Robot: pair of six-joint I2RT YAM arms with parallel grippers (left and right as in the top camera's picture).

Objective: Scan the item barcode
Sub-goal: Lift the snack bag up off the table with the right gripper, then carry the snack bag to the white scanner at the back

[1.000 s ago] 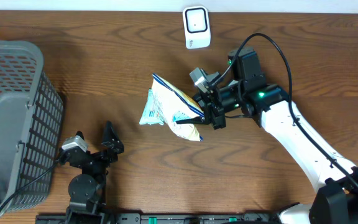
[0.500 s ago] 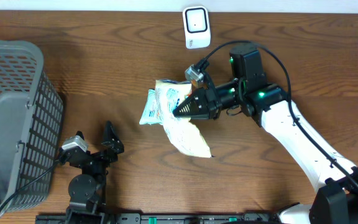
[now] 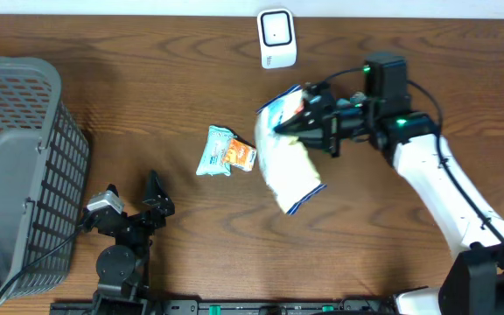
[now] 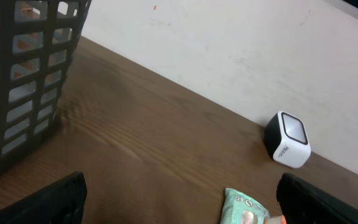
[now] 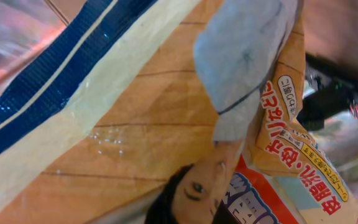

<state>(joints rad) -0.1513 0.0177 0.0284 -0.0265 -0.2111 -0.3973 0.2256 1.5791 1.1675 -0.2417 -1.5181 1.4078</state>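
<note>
Grey basket [image 3: 57,179], floor wipes [image 3: 291,171] outside

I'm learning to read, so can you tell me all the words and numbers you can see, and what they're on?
On the big bag: orange Japanese writing, turned sideways, too unclear for me to quote.
On the big bag, lower edge: large blue characters, cut off.
On the small packet: print too small to read.
On the white scanner: a tiny blurred mark.
</note>
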